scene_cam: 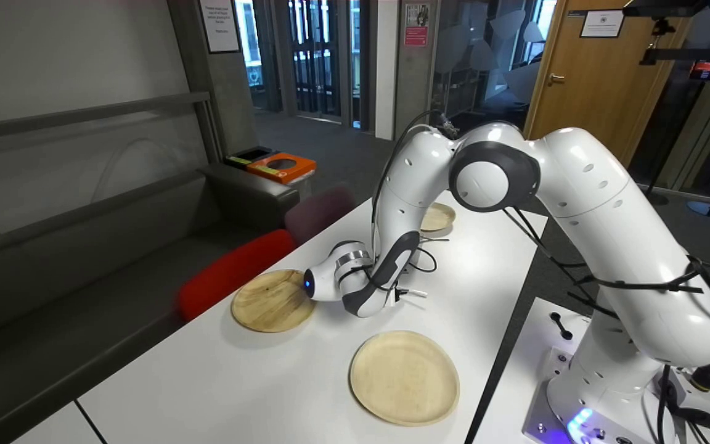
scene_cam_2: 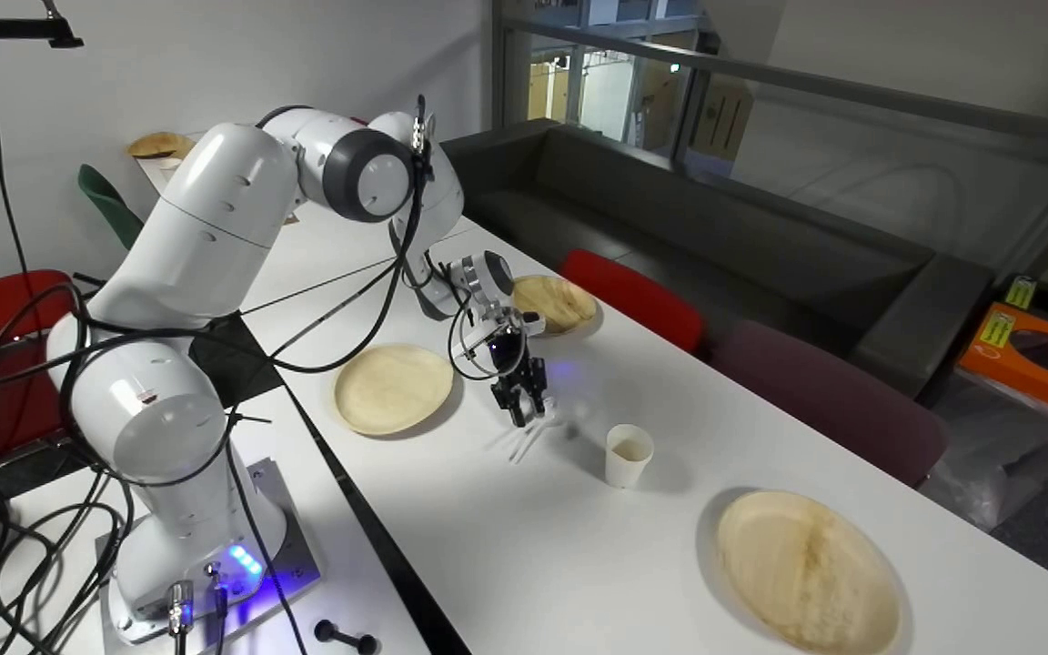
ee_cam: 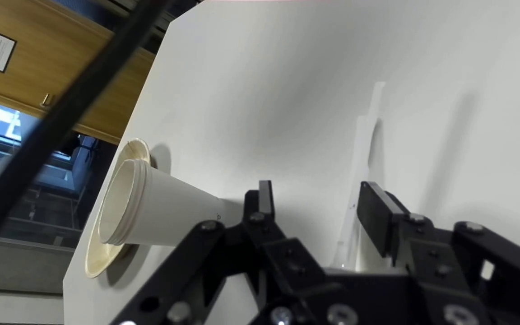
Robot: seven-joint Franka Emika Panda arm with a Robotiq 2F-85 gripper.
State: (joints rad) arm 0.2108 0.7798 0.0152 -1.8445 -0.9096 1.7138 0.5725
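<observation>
My gripper [ee_cam: 318,196] is open, its two black fingers apart, low over the white table. It also shows in an exterior view [scene_cam_2: 529,416]; in an exterior view the arm hides most of it. Slender white pieces [ee_cam: 360,158], perhaps sticks or cutlery, lie close together on the table. In the wrist view they run down into the gap between the fingers, close by the right finger; I cannot tell if they touch. They also show in an exterior view [scene_cam_2: 529,443]. A white paper cup [ee_cam: 169,207] stands beyond the left finger, apart from it, upright in an exterior view [scene_cam_2: 626,462].
Wooden plates lie on the table: one [scene_cam: 273,300] beside the wrist, one [scene_cam: 404,378] nearer the robot base, and one [scene_cam_2: 811,573] past the cup. Red [scene_cam: 235,271] and dark purple chairs [scene_cam_2: 829,400] and a sofa line the table's far edge. Cables [scene_cam_2: 378,318] hang from the arm.
</observation>
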